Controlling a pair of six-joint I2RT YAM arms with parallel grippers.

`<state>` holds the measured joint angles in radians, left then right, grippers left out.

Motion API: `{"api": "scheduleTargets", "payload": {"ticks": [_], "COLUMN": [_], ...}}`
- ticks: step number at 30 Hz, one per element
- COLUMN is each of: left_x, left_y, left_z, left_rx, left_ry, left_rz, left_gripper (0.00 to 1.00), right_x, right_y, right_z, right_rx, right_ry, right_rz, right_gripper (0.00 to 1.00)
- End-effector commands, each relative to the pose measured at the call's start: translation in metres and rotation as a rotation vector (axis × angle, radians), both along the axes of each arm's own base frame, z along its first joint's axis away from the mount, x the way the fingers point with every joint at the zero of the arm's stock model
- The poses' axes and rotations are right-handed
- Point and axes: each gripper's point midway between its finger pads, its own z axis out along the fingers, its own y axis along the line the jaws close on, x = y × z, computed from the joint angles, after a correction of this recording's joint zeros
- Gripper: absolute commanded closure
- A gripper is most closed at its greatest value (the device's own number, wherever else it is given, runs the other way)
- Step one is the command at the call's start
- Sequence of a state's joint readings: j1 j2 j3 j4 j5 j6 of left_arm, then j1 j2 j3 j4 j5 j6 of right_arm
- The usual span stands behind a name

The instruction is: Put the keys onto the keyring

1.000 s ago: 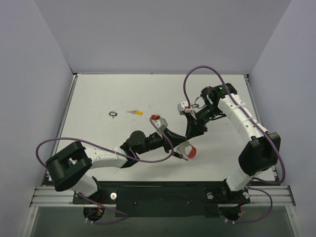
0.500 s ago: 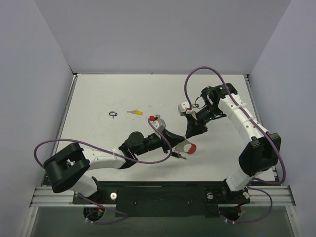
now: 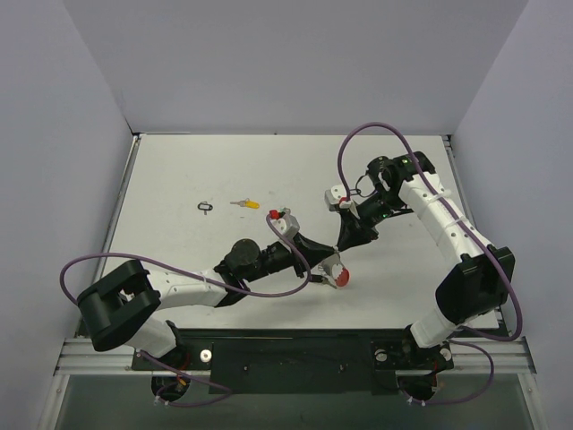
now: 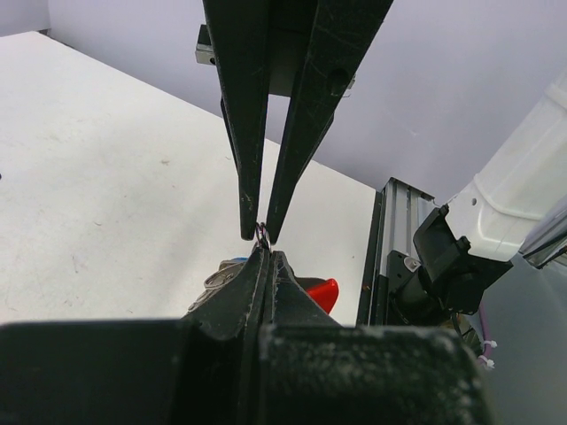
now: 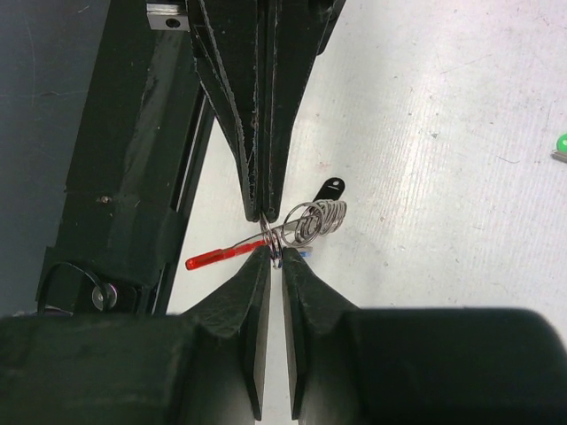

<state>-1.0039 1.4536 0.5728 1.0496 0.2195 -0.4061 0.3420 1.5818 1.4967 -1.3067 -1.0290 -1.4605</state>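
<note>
only the top view shows a yellow key (image 3: 244, 203).

White table (image 3: 179, 170), matte, lightly scuffed. Left of centre in top view: key with yellow tag (image 3: 244, 203) lying flat. Just left of it, not touching: small black loop-shaped tag (image 3: 206, 207). Right wrist view, right edge: green tag (image 5: 562, 142), cut off.

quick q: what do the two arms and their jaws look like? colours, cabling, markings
The left arm and the right arm both have white shells with black joints and black wrists. A thin purple cable loops loosely along each. The jaws are long, tapering, matte black and slightly scuffed. The left wrist has a small red button-like spot.
</note>
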Motion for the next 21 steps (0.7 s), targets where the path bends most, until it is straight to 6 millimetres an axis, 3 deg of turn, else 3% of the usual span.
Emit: {"api": "scheduleTargets", "payload": {"ticks": [1,15,18,21], "left_x": [0.0019,0.0020,0.0022,0.0020], "left_y": [0.0053,0.0062,0.0068,0.0076], "left_z": [0.0304,0.0281,0.0278,0.0277], "left_rx": [-0.080,-0.086,-0.086,-0.087], "left_ry": [-0.058,-0.056,-0.054,-0.053], "left_rz": [0.018,0.021,0.024,0.025], "left_gripper": [1.00,1.00,1.00,1.00], "right_x": [-0.0560,-0.0574,-0.0574,-0.0553], "right_y": [-0.0112,-0.0052,-0.0058,-0.0069], "right_z": [0.0201,0.0181,0.0160,0.0136], "right_rx": [-0.033,-0.041,-0.058,-0.089], "right_ry": [0.238,0.251,0.249,0.240], "right_rz": [0.004,0.005,-0.001,-0.030], "right_gripper": [0.91,0.91,1.00,1.00]}}
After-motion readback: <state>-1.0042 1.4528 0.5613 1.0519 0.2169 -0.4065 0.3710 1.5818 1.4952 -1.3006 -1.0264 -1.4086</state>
